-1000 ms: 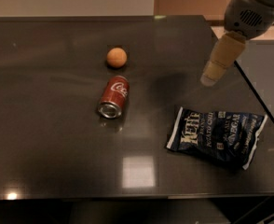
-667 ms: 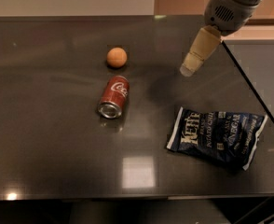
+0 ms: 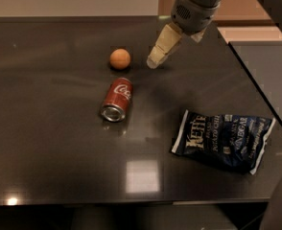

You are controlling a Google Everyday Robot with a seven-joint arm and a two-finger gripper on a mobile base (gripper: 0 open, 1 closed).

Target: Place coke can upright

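The coke can lies on its side on the dark table, left of centre. Its red body shows white script and its silver end faces the front. My gripper hangs from the arm at the upper right. Its beige tip is well above the table, above and to the right of the can and just right of the orange. It is apart from the can and holds nothing that I can see.
A round orange fruit sits just behind the can. A dark blue chip bag lies flat at the right front. The table's right edge runs diagonally, with a lower grey surface beyond it.
The gripper has moved left and back from the table's right side to a spot beside the orange. The can, orange and chip bag have not moved.
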